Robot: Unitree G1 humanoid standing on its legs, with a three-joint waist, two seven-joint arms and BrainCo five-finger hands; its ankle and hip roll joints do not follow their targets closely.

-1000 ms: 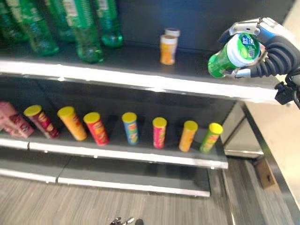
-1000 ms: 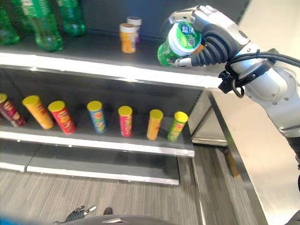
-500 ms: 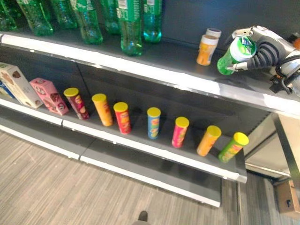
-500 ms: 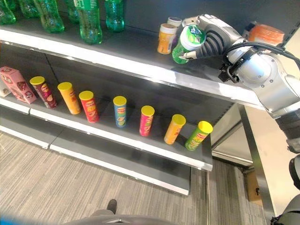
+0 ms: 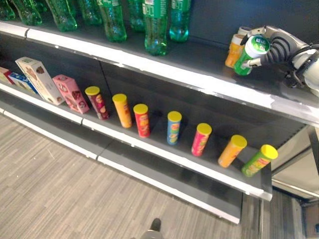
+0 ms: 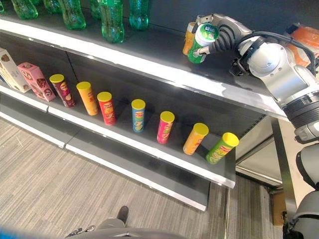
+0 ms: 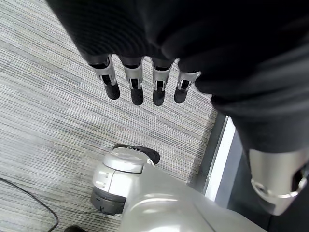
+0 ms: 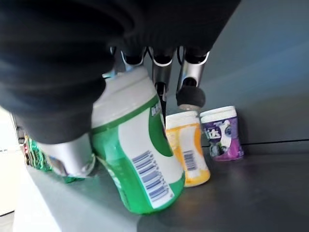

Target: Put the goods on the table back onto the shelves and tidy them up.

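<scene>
Green jar (image 8: 137, 159) beside orange jar (image 8: 187, 147), purple jar (image 8: 221, 133)

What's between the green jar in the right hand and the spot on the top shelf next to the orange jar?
Nothing visible. The right hand holds the green jar tilted over the top shelf, just in front of the orange jar and purple jar. The shelf surface beneath it looks bare.

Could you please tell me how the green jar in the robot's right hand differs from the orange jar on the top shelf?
The green jar is tilted in the right hand; the orange jar stands upright, free. The green jar looks larger than the orange jar. Both have white lids and barcoded labels.
</scene>
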